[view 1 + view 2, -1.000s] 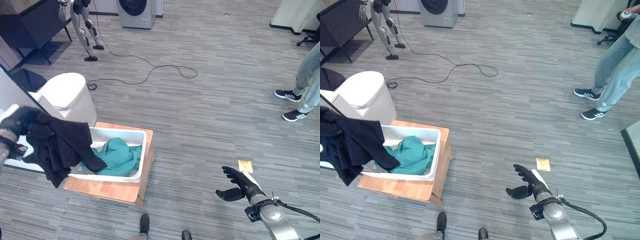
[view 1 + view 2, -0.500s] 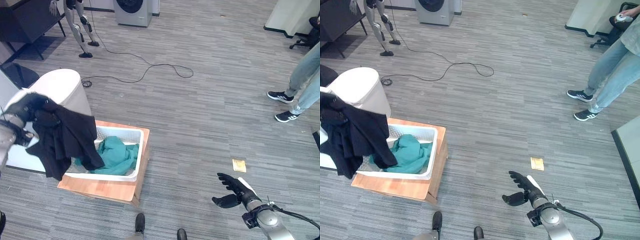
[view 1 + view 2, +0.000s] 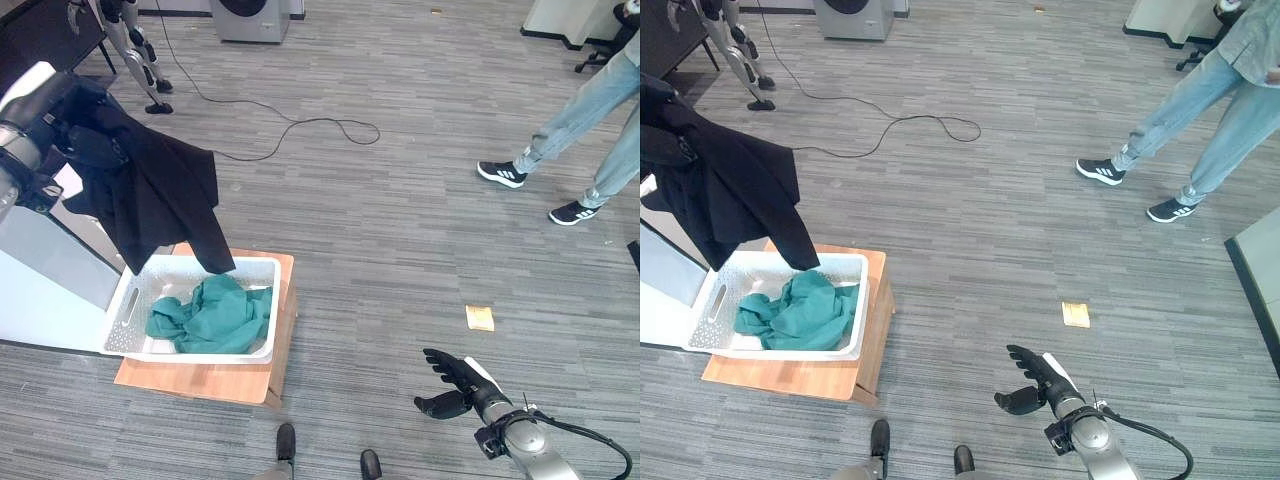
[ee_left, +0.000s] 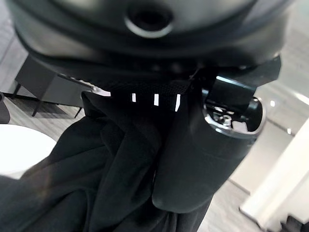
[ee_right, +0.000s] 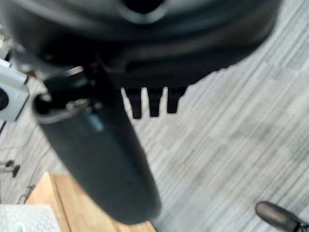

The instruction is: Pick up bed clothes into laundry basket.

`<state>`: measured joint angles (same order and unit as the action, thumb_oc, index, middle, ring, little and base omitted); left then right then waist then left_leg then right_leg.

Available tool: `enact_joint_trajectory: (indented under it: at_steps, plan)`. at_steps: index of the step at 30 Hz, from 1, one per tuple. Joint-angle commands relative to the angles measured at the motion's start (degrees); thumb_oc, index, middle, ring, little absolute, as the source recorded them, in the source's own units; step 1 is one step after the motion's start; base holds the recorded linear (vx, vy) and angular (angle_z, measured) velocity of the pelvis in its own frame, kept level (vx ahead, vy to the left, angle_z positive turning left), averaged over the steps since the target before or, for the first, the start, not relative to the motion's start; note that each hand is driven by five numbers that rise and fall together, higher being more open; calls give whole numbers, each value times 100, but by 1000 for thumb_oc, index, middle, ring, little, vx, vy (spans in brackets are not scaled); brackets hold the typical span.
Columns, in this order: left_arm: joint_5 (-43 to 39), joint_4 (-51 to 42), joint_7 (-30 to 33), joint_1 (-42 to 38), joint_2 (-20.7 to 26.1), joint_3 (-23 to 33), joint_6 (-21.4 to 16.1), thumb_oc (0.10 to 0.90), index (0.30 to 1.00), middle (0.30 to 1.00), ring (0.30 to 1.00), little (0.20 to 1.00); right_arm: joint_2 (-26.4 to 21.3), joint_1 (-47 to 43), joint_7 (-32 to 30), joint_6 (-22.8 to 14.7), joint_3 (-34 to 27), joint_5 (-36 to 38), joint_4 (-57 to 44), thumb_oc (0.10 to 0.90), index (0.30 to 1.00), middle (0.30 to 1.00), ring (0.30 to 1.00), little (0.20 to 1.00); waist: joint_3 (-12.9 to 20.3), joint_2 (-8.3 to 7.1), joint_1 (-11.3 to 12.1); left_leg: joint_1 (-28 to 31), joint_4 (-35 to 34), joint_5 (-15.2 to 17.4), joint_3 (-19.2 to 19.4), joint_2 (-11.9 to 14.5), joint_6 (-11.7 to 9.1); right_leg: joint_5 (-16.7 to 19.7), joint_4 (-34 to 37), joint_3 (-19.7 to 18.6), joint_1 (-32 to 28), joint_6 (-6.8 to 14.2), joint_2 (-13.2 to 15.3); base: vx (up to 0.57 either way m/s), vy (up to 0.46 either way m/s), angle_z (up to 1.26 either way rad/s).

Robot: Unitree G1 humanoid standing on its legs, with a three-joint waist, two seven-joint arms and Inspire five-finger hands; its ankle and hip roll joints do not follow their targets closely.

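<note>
My left hand point(image 3: 45, 105) is raised high at the far left, shut on a black garment point(image 3: 155, 190) that hangs from it; the garment's lower tip dangles just over the back rim of the white laundry basket point(image 3: 262, 352). In the left wrist view the black cloth point(image 4: 96, 183) is bunched against the thumb point(image 4: 203, 159). A teal cloth point(image 3: 212, 315) lies crumpled inside the basket. My right hand point(image 3: 450, 383) hovers low over the floor at the lower right, fingers spread, holding nothing.
The basket rests on a low wooden board point(image 3: 230, 378) beside a pale flat surface point(image 3: 50, 290) at the left. A person's legs point(image 3: 590, 115) stand at the far right. A small tan scrap point(image 3: 480, 318) and a black cord point(image 3: 300, 130) lie on the grey floor.
My left hand has lifted the black garment up and away from the basket's left side, so it now hangs above the rim. The camera view has shifted. The right hand stays open.
</note>
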<state>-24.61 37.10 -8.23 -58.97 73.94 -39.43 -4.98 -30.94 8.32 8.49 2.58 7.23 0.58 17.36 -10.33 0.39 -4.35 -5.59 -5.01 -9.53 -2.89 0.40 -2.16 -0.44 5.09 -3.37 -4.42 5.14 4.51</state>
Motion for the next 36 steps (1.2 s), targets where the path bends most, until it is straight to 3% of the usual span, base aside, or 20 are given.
enact_joint_trajectory:
  at_steps: [1, 18, 24, 36]
  plan:
    - [95, 354, 215, -539, 101, 466, -347, 400, 300, 300, 300, 300, -518, -109, -67, -290, -269, 13, -617, 800, 900, 900, 900, 900, 316, 294, 3, 367, 1, 638, 127, -97, 66, 177, -9, -73, 247, 407, -100, -32, -3, -1]
    - [392, 266, 132, 445, -398, 914, -222, 400, 300, 300, 300, 300, -616, -126, -92, -261, -359, 56, -747, 800, 900, 900, 900, 900, 24, 83, -87, 48, 1, 574, 154, -53, 69, 260, -9, -115, 566, 372, -164, -18, -1, 0]
    - [430, 85, 203, 836, -833, 1054, -186, 400, 300, 300, 300, 300, -664, -274, -98, -266, -305, 134, -864, 800, 900, 900, 900, 900, -131, -50, -81, -146, 1, 535, 144, -36, 73, 302, -9, -147, 753, 355, -207, -11, 0, -1]
    - [640, -1368, 53, 3258, -1551, 1943, 44, 400, 300, 300, 300, 300, -890, -123, 6, -158, -653, 37, -1316, 800, 900, 900, 900, 900, -219, -173, -17, -226, 1, 592, 146, -41, 103, 278, -9, -213, 869, 290, -251, -1, 3, -1]
